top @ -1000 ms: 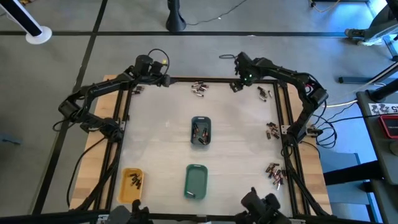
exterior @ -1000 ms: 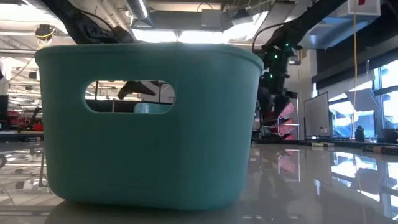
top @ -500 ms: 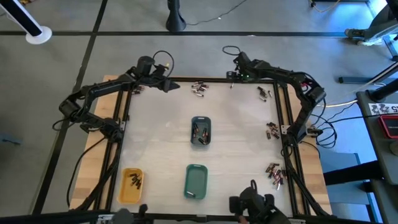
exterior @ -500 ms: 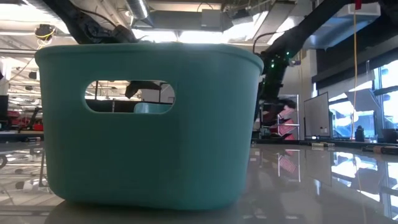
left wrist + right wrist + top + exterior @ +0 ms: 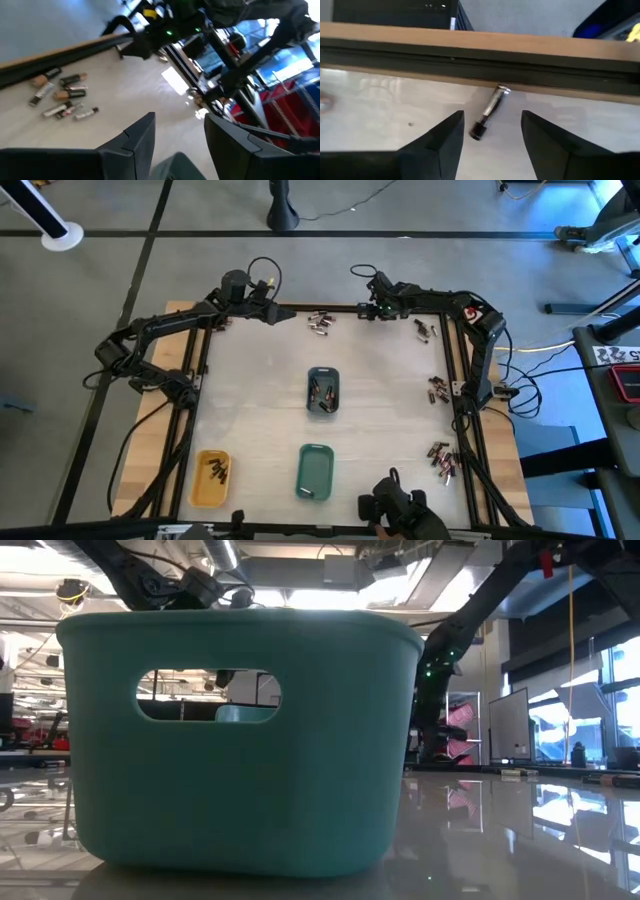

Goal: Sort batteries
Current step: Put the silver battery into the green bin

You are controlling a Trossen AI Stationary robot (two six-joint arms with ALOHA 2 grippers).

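A loose heap of batteries (image 5: 320, 323) (image 5: 62, 95) lies on the table by the far edge. One dark, silver-tipped battery (image 5: 489, 112) lies flat against the far frame rail. My right gripper (image 5: 492, 121) (image 5: 368, 308) is open, with a finger on either side of this battery and not touching it. My left gripper (image 5: 179, 122) (image 5: 270, 310) is open above the table's far left, left of the heap. More batteries lie in the grey-blue tray (image 5: 322, 406) and the yellow tray (image 5: 201, 492). The green tray (image 5: 314, 471) (image 5: 240, 740) stands near the near edge.
Small groups of batteries lie along the right edge (image 5: 425, 330) (image 5: 437, 387) (image 5: 441, 460). The dark frame rail (image 5: 480, 52) runs along the far edge just beyond my right gripper. Open table lies between the trays and the right edge.
My right gripper has moved down toward the table and leftward, its arm stretching out along the far rail. The trays and battery heaps have stayed in place.
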